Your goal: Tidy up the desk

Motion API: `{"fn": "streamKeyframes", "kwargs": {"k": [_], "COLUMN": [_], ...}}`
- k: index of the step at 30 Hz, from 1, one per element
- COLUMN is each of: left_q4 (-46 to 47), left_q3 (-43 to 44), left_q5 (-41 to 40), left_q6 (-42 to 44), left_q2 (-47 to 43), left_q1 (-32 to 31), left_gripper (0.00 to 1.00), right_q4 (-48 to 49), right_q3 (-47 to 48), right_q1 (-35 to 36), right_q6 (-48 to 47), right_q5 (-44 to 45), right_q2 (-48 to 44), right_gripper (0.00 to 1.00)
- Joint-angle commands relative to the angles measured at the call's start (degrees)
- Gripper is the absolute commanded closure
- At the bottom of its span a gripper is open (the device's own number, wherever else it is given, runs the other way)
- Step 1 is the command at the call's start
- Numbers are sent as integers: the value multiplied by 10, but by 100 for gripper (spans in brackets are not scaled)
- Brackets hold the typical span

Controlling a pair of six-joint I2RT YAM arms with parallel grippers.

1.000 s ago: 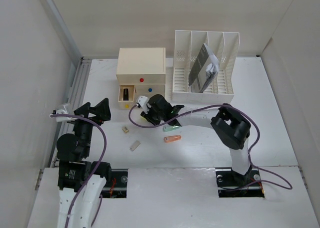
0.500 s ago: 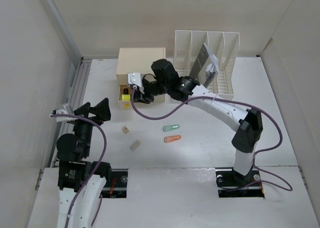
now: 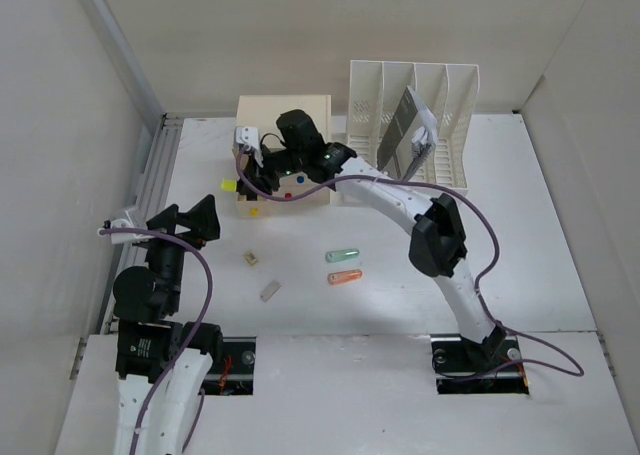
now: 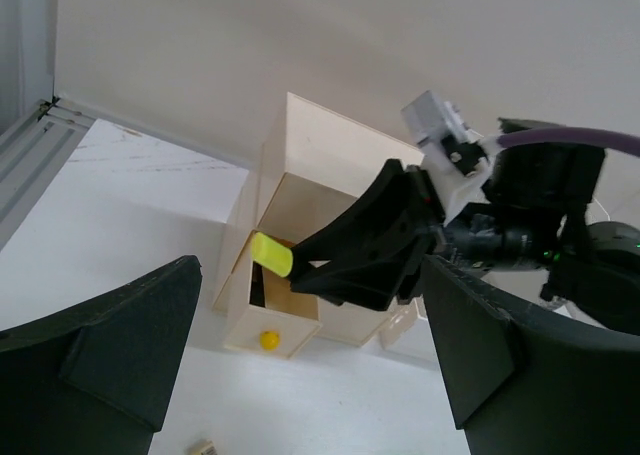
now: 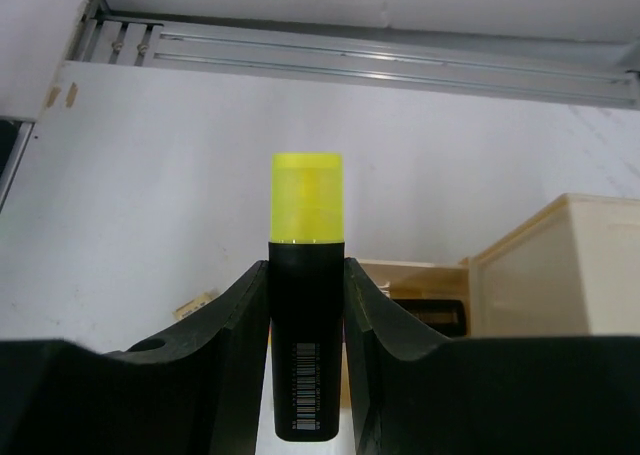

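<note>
A highlighter with a black body and a yellow cap (image 5: pixel 307 200) is clamped roughly level in my right gripper (image 5: pixel 306 267). In the top view my right gripper (image 3: pixel 250 175) hangs over the front left of the cream drawer box (image 3: pixel 285 110), and the highlighter's cap (image 3: pixel 229 185) sticks out to the left. Just below it is the open drawer with the yellow knob (image 3: pixel 253 211); a black thing (image 5: pixel 432 317) lies inside. My left gripper (image 3: pixel 190 220) stands open over the left side of the desk (image 3: pixel 520 235), holding nothing. Its fingers (image 4: pixel 120 345) frame the drawer (image 4: pixel 275 320).
A white file rack (image 3: pixel 412 125) with a grey pad in it stands right of the drawer box. A green marker (image 3: pixel 343 255), an orange one (image 3: pixel 345 276) and two small tan pieces (image 3: pixel 251 259) (image 3: pixel 269 291) lie mid-desk. A grey rail (image 3: pixel 150 185) runs along the left edge.
My right arm has lifted from mid-desk with the highlighter and swung back and left to the drawer box, ending over the open drawer. The left arm has not moved.
</note>
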Motion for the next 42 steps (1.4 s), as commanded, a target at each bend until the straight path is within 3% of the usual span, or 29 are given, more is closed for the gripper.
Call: {"fn": "streamKeyframes", "kwargs": {"k": [1,8,29,36,39,42], "left_q4": [23,18,18,18,18,18], "left_q3": [-1,-1,-1,-1,-1,-1], "left_q5": [-15,-20,-26,-26,-26,-26], "left_q6": [3,3,3,3,3,3], "left_q2": [-1,4,10,4,4,4], "left_q1": [-3,-3,-3,-3,-3,-3], "left_gripper": [10,10,10,10,10,10], "right_q4": [52,75,85,73,67,62], "right_q3": [58,100,65,22,-5,-21], "right_q1": [-9,-26,-37,-31,-25,-20], "right_q6": [39,56,45,21,2,-6], "right_q5": [-71,-99,-69,-50,-44,-38], "right_q2": [19,59,99,80,67,51], "right_gripper": [100,100,100,94,84,67]}}
